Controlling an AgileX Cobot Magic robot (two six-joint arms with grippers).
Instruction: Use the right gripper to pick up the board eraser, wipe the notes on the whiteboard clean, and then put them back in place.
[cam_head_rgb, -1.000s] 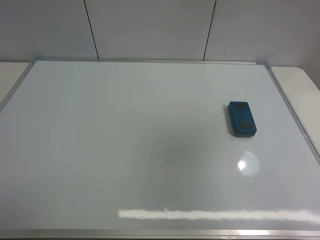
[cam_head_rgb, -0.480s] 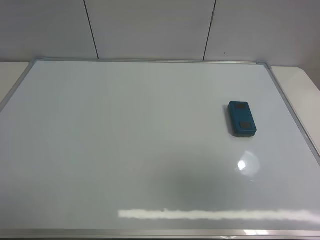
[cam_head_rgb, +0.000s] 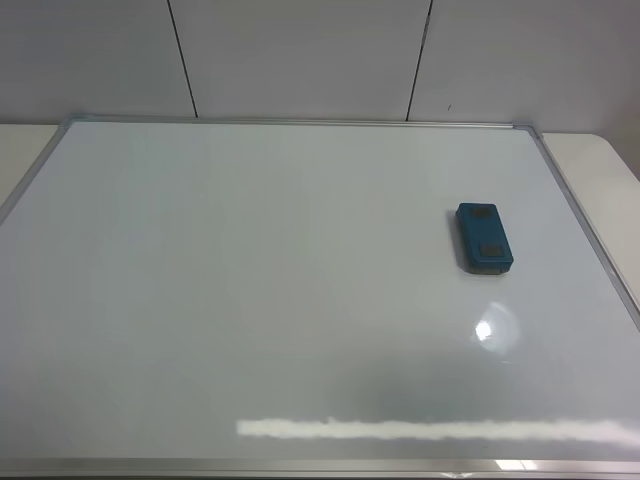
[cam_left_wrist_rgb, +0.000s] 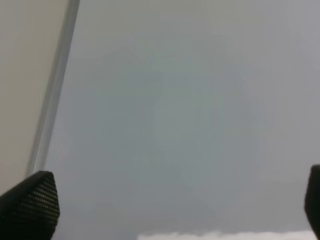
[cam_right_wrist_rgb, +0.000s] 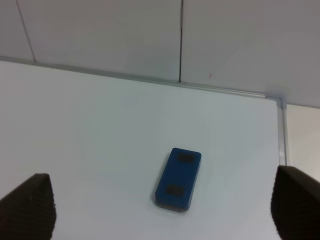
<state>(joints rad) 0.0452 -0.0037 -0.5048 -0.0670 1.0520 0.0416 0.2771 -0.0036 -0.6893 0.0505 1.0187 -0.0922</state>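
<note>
Board eraser (cam_head_rgb: 484, 238) is lying flat on the whiteboard (cam_head_rgb: 250, 300), roughly at the 3 o'clock side of the board in the exterior high view, near the right frame rail but apart from it. Its long axis is running nearly toward 12 o'clock, tilted slightly. Two dark square patches are showing on its teal top face. Nothing is touching it.

In the right wrist view the board eraser (cam_right_wrist_rgb: 178, 178) is sitting between the two fingertips of the right tool (cam_right_wrist_rgb: 162, 207), ahead of them and well clear of both. The right tool is standing spread wide, gripping nothing; one fingertip (cam_right_wrist_rgb: 27, 205) is showing at each lower corner of that view.

Whiteboard surface is reading blank white in all three views; no marker strokes are showing. Glare band and a round light spot are sitting toward 6 o'clock and 5 o'clock on the board.

Left tool (cam_left_wrist_rgb: 170, 207) is also standing spread, empty, hanging over bare board (cam_left_wrist_rgb: 165, 115) close to the silver frame edge (cam_left_wrist_rgb: 52, 100).

Pale tabletop (cam_head_rgb: 600, 170) is showing beyond the frame at 2 o'clock; a panelled wall (cam_head_rgb: 300, 55) is standing behind at 12 o'clock.
</note>
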